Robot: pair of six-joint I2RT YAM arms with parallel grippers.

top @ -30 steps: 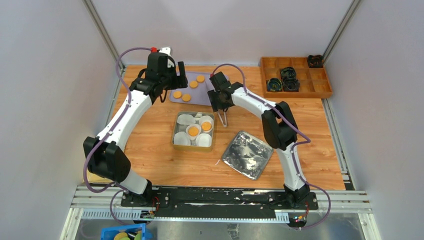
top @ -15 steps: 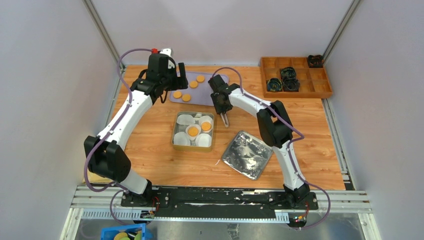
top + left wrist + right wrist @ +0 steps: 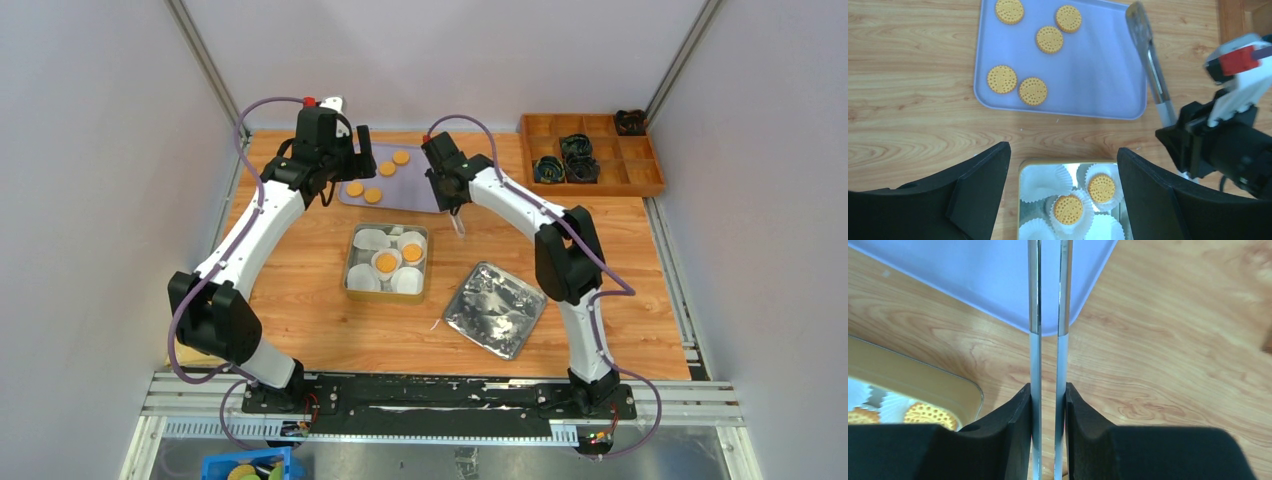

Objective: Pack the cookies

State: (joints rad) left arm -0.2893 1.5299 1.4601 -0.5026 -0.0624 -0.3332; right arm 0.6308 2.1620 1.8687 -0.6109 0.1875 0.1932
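Several cookies point(image 3: 1032, 90) lie on the lavender tray point(image 3: 1098, 65) at the back of the table. Two more cookies point(image 3: 1068, 209) sit in white paper liners inside the metal tin point(image 3: 1048, 162); from above they show at the tin's middle point(image 3: 387, 262). My left gripper point(image 3: 1063, 150) hangs open and empty over the gap between tray and tin. My right gripper point(image 3: 1048, 390) is shut on metal tongs point(image 3: 1034, 315), whose two arms are squeezed close together. The tongs point(image 3: 1148, 55) reach over the tray's right edge, and nothing shows at their tips.
A crumpled foil lid point(image 3: 494, 308) lies to the right of the tin point(image 3: 347, 285). A wooden divided box point(image 3: 590, 152) with dark items stands at the back right. Empty paper liners fill the rest of the tin. A blue bin point(image 3: 245, 468) sits below the table's near edge.
My right arm has risen a little at the tray's right edge, and its jaws have squeezed the tongs together. The left arm has not moved.
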